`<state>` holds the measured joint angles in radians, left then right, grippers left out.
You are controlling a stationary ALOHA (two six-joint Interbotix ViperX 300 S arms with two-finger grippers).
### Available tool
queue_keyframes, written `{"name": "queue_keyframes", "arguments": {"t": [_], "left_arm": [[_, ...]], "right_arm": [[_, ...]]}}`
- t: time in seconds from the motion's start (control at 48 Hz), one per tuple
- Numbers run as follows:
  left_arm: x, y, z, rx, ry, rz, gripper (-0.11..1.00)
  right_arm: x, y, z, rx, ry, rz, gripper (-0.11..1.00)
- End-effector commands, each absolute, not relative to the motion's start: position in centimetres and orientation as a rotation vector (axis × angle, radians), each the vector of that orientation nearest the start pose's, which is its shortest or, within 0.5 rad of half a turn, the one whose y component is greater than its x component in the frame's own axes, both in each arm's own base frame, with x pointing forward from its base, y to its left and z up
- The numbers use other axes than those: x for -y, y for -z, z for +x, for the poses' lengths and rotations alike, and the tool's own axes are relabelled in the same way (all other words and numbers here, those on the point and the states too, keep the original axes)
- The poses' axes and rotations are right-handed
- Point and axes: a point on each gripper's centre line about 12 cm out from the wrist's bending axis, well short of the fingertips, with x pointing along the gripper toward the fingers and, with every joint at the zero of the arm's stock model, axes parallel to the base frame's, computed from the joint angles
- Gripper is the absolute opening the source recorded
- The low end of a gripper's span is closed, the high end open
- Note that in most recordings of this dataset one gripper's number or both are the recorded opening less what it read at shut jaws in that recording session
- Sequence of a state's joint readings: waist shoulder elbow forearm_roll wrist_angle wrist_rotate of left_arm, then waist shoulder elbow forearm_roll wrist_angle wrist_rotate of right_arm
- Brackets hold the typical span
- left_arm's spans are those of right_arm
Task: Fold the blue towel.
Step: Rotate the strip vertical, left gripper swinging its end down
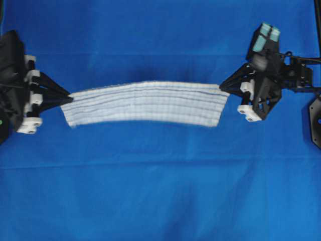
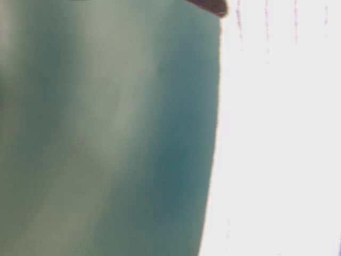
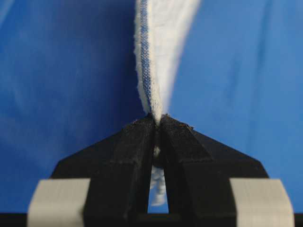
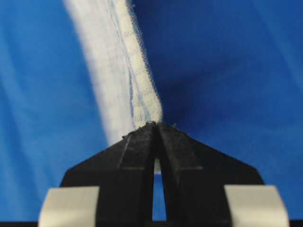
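The left gripper [image 1: 70, 98] reaches in from 9 o'clock of the overhead view, its black fingers converging to a point that pinches the left end of the blue towel [image 1: 145, 103]; the left wrist view shows the jaws clamped together on the cloth's edge, which runs away toward 12 o'clock. The right gripper [image 1: 224, 86] comes in from 3 o'clock, angled slightly toward 8 o'clock, and its jaws are likewise closed tight on the towel's right end, as the right wrist view confirms. The towel hangs stretched between the two grippers at the centre of the overhead view, bowed with its far edge arching toward 12 o'clock and its near edge hanging loose toward 6 o'clock. The blue table covering [image 1: 160, 201] lies bare all round, widest toward 6 and 12 o'clock. In the table-level view, blurred white cloth fills the right side; little else is legible.
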<state>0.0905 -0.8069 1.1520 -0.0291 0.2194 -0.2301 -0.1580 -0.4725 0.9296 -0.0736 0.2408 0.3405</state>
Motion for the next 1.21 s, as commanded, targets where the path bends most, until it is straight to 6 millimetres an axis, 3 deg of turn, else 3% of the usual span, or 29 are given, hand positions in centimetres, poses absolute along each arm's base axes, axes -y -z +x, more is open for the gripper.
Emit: {"name": "queue_keyframes", "arguments": {"t": [0.0,0.313,0.584,0.876,1.188], "left_arm": [[-1.6,-22.5,20.3,-0.496,-0.142,-0.276,0.02],[-1.6,-22.8,20.5,-0.469,-0.136,-0.279,0.02],[0.1,-22.3,23.0,-0.417,-0.051,-0.259,0.02],[3.0,-21.8,27.9,-0.403,0.049,-0.236,0.02],[6.1,-22.1,35.3,-0.424,0.115,-0.201,0.02]], "right_arm": [[4.3,-23.7,27.3,-0.602,0.244,0.287,0.03],[4.6,-24.4,27.4,-0.562,0.242,0.253,0.03],[7.0,-23.9,28.9,-0.571,0.308,0.259,0.03],[11.6,-23.9,30.9,-0.567,0.414,0.239,0.03],[15.8,-24.4,32.2,-0.559,0.497,0.205,0.03]]}}
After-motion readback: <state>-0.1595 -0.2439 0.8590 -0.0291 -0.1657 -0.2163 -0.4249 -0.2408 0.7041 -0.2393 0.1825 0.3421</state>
